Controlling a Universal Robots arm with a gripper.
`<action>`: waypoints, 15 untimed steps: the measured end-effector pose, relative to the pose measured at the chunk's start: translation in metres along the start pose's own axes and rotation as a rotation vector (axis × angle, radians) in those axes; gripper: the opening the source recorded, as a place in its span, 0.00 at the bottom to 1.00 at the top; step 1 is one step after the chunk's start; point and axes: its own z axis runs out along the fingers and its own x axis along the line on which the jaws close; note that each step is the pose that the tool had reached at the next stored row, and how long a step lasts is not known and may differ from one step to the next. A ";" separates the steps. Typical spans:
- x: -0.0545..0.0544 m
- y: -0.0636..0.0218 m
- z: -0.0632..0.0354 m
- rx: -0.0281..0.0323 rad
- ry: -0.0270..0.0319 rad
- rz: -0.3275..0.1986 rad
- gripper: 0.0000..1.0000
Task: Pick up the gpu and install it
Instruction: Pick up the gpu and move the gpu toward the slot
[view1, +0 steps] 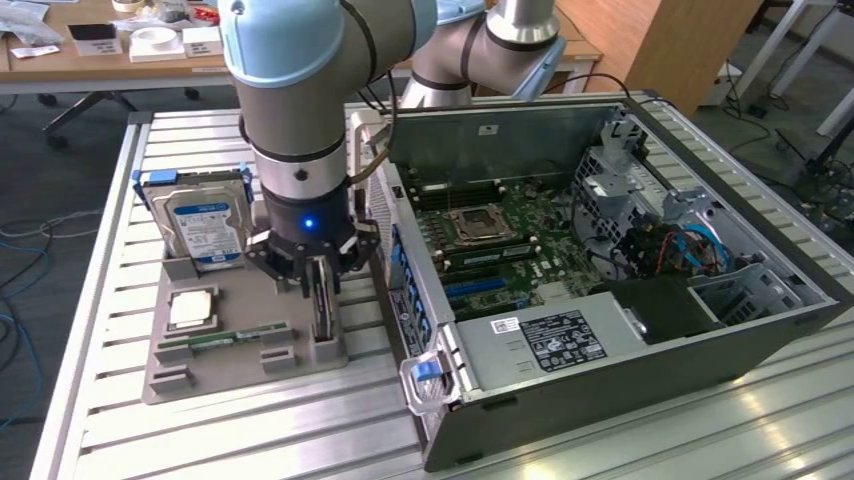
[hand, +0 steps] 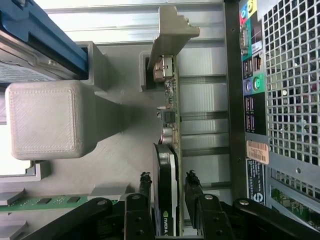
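Wrist view: gripper (hand: 168, 176) astride gpu (hand: 165, 200), gaps both sides, green-white logo (hand: 164, 227).

On the slatted metal surface (view1: 267, 430), a grey holder tray (view1: 174, 385). At its far end, standing upright, a hard drive (view1: 200, 225); nearer, lying flat, a processor (view1: 191, 307), and, on its long edge, a RAM stick (view1: 227, 338). Along the tray's edge toward the exterior view's right, the gpu (view1: 324, 325), on its long edge. Directly above, the arm (view1: 300, 120), jaws down at the card's upper edge; contact not clear. Just beside the tray, the open computer case (view1: 601, 250).
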 end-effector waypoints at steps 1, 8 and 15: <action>0.000 0.0007 0.0002 0.0001 0.0001 0.000 0.42; 0.001 0.0057 0.0018 0.0001 0.0000 0.001 0.42; 0.001 0.0064 0.0021 0.0001 0.0000 0.001 0.42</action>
